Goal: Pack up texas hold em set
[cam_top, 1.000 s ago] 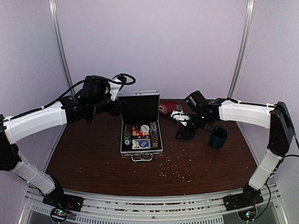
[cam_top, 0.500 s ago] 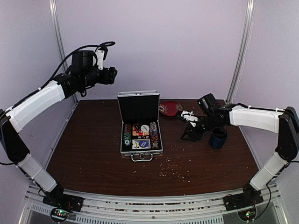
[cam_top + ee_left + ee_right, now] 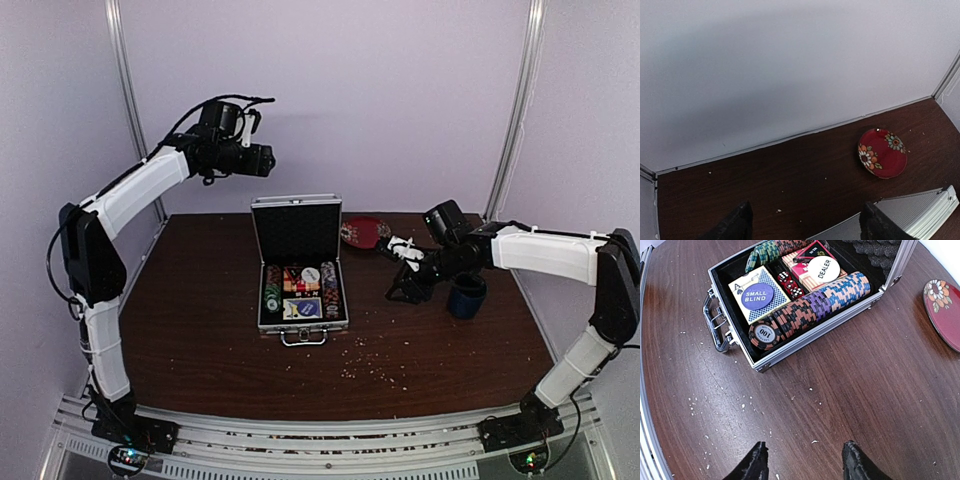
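Observation:
The silver case (image 3: 303, 322) lies open in the middle of the table, its black-lined lid (image 3: 297, 231) upright. Inside are rows of poker chips (image 3: 812, 307), a blue card deck (image 3: 742, 287) with a SMALL BLIND button, a red deck under a DEALER button (image 3: 823, 268) and red dice (image 3: 789, 284). My left gripper (image 3: 268, 160) is open and empty, high in the air behind and left of the lid; the left wrist view shows the lid's silver edge (image 3: 912, 212) below its right finger. My right gripper (image 3: 400, 290) is open and empty, low over the table right of the case.
A red flowered plate (image 3: 360, 232) lies at the back right of the case, also in the left wrist view (image 3: 882, 152) and the right wrist view (image 3: 943, 310). A dark blue mug (image 3: 467, 296) stands beside my right gripper. Crumbs (image 3: 375, 365) litter the table in front.
My left arm has swung back, high behind the case. My right gripper shifted a little to the right, then held still.

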Controlling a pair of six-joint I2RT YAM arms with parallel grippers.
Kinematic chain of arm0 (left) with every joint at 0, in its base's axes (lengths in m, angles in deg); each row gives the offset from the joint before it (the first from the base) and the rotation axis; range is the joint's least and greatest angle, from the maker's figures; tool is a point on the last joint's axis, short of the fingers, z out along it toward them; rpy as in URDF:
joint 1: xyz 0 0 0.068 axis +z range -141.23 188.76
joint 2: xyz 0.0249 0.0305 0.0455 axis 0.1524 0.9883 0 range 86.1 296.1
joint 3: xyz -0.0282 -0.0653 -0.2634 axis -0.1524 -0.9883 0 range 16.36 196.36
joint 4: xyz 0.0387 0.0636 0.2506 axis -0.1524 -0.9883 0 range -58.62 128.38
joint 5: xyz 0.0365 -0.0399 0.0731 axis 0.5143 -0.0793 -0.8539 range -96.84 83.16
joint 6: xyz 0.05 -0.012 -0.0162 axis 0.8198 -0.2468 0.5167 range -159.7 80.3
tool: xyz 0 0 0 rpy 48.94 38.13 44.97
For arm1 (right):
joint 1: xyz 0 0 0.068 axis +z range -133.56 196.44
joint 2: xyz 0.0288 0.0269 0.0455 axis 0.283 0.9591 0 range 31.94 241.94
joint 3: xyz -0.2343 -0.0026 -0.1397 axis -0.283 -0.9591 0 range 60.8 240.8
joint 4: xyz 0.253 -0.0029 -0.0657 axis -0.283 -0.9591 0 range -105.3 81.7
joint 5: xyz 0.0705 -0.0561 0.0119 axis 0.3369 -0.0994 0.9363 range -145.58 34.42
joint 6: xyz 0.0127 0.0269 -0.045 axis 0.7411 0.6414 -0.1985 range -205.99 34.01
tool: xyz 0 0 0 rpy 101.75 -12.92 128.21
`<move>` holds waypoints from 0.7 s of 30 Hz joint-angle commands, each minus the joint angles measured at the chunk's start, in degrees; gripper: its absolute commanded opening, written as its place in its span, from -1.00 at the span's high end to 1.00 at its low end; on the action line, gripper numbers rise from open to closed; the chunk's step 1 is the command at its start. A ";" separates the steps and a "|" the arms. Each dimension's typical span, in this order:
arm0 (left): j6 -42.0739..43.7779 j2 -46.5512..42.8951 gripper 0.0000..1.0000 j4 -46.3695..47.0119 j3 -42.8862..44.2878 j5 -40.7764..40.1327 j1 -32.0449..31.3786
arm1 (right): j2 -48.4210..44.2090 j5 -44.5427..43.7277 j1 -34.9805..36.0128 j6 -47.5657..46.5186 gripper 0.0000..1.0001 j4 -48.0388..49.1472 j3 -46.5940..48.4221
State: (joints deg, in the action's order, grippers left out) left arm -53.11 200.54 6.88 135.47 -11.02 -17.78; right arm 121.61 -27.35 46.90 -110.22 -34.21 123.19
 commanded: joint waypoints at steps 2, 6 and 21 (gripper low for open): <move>1.57 3.85 -0.48 -10.26 7.04 7.76 0.54 | 0.23 -0.43 -0.22 -0.57 -0.01 0.01 0.67; 3.17 3.72 -0.46 -13.54 6.69 9.38 0.62 | 1.39 -0.96 -0.22 -0.56 -0.01 -0.67 1.27; 5.28 -3.03 -0.31 -16.68 -4.88 18.35 -1.22 | 3.11 -0.55 -0.05 -1.09 -0.02 -1.60 1.95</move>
State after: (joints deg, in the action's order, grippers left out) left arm -49.20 201.96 -9.47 134.47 3.56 -17.87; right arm 123.95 -27.46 46.90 -110.35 -35.50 123.45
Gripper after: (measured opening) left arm 0.659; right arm 0.509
